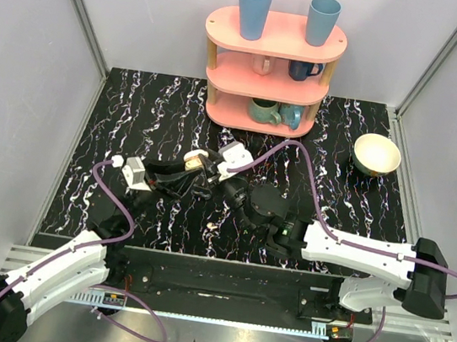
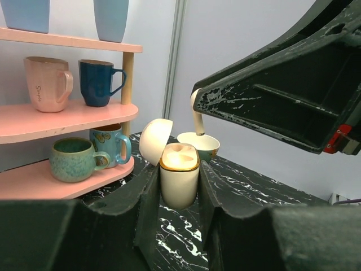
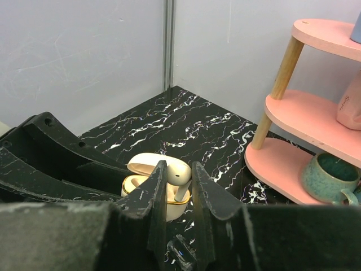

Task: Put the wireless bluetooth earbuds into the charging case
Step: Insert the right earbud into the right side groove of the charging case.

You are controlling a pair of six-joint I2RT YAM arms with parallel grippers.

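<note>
The charging case [image 2: 179, 180] stands upright with its lid [image 2: 155, 140] open, and my left gripper [image 2: 179, 169] is shut on its body well above the table. It also shows in the top view [image 1: 196, 165] and in the right wrist view [image 3: 135, 183]. My right gripper [image 3: 179, 169] is shut on one white earbud [image 3: 176, 174], stem pointing down, right over the case's open top. The stem [image 2: 198, 119] hangs from the right gripper in the left wrist view. I cannot tell whether another earbud lies in the case.
A pink three-tier shelf [image 1: 275, 33] with mugs and two blue cups stands at the back. A cream bowl [image 1: 376, 153] sits at the back right. Both arms meet mid-table, the left gripper [image 1: 197, 171] beside the right gripper [image 1: 216, 166].
</note>
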